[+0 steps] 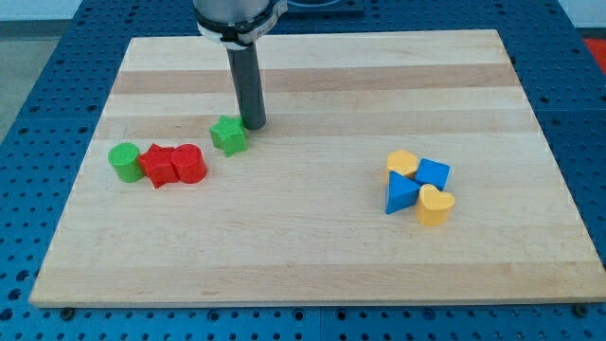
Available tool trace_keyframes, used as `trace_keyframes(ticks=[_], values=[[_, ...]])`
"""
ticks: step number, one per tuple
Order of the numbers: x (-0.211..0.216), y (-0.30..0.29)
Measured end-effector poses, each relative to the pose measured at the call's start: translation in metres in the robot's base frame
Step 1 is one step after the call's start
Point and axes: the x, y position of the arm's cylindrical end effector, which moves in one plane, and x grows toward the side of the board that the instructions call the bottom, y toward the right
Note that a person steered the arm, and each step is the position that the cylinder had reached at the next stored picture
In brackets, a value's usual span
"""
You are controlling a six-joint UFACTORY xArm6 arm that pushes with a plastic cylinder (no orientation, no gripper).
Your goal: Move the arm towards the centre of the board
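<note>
My tip (253, 124) rests on the desk (312, 256), just to the view's right of the green star block (228, 135) and near touching it; it is a bare rod with no hand and holds nothing. Bare wood spreads rightward from that block to the blue-and-yellow cluster (418, 187); red blocks (173, 165) and a green cylinder (123, 161) lie to its left.

A: Lighting? We're seeing it bright & even over the whole board (312, 256), no dim corners.

B: Agreed. Light's from above, diffuse. Shadows soft & short: a small dark patch at the base of my tip (253, 125), thin ones under the blocks.

A: Glare?

B: A mild sheen on the rod (248, 80), none on the wood. Grain bands read clearly.

A: Focus?

B: Sharp enough throughout; block edges slightly soft, low res. The board's edges look straight to us, only perspective taper.
</note>
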Motion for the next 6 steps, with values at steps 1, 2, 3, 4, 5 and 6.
trace_keyframes(ticks=[1, 2, 3, 4, 5, 6], values=[[0.031, -0.004], [0.037, -0.024], [0.037, -0.036], [0.026, 0.007], [0.004, 0.059], [-0.026, 0.094]])
